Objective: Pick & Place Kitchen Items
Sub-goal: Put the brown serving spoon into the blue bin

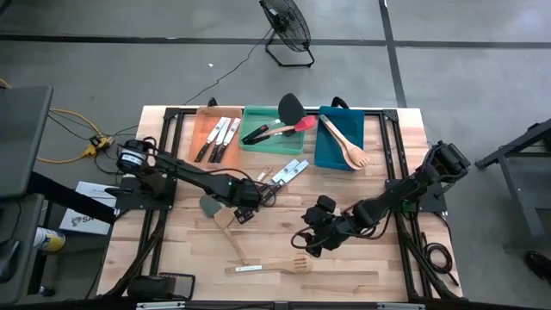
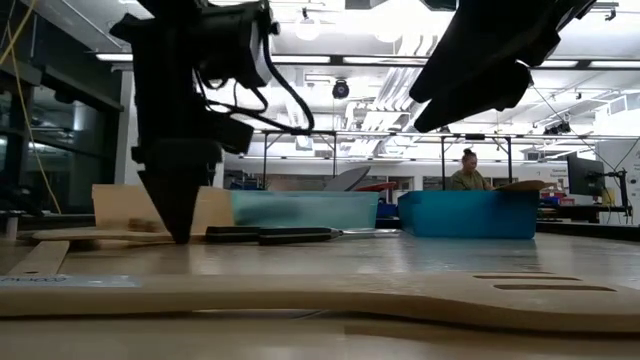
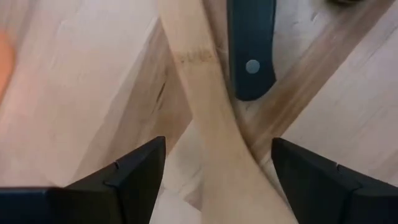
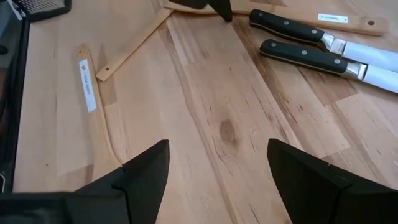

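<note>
On table (image 1: 189, 258): two knives (image 4: 323, 53), three wooden utensils (image 1: 267, 268).

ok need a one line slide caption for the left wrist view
Left gripper open, its fingers straddling a pale wooden utensil handle that crosses beside a black knife handle on the table.

Both arms are dark, jointed and matte, trailing black cables, each ending in two blunt, wedge-shaped black fingers (image 3: 134, 174).
</note>
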